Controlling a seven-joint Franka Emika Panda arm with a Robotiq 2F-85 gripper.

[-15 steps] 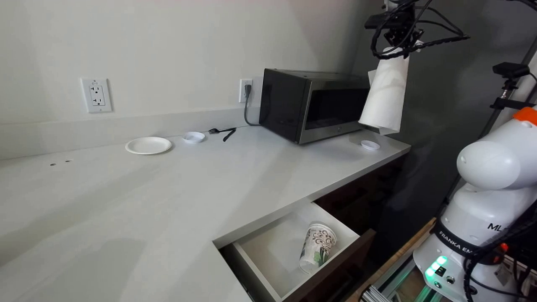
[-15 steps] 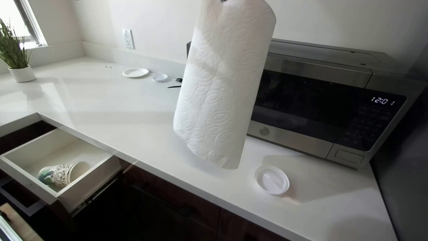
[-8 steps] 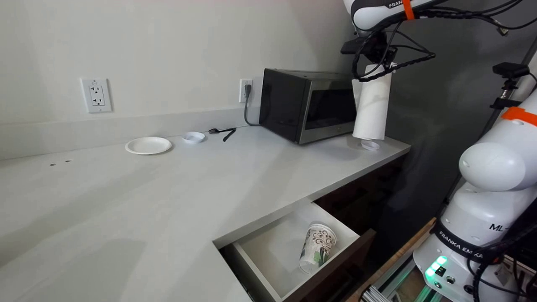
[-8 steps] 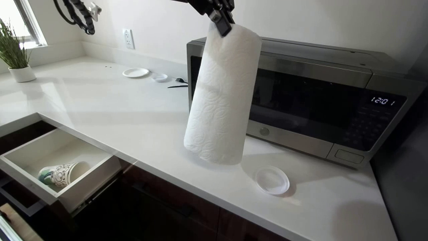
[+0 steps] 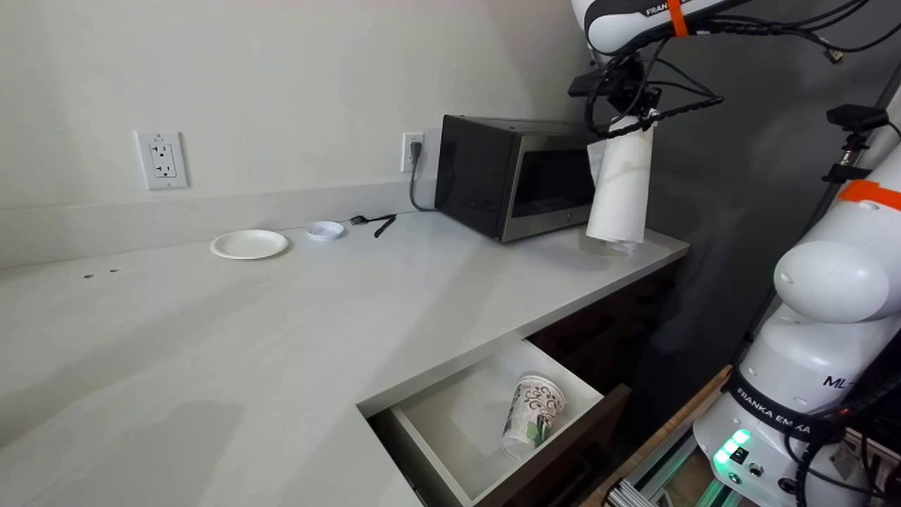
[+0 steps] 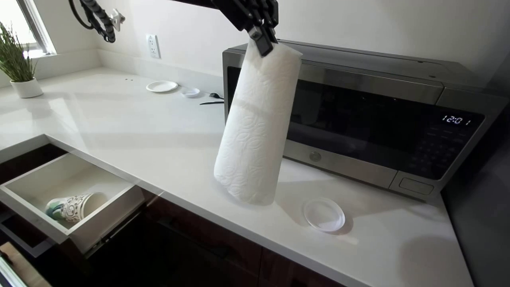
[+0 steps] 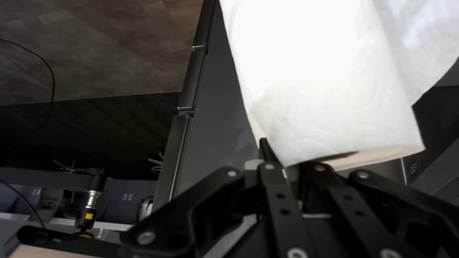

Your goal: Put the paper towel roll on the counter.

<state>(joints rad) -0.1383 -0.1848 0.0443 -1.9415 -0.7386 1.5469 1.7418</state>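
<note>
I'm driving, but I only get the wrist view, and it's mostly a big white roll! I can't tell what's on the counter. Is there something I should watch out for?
Observer: Yes. A small round dish sits on the counter, in front of the microwave.
Operator: Okay, I'll be careful! Is the roll straight up and down?
Observer: No. In an exterior view it looks tilted beside the upright edge of the microwave, so maybe straighten it before letting go.
</note>
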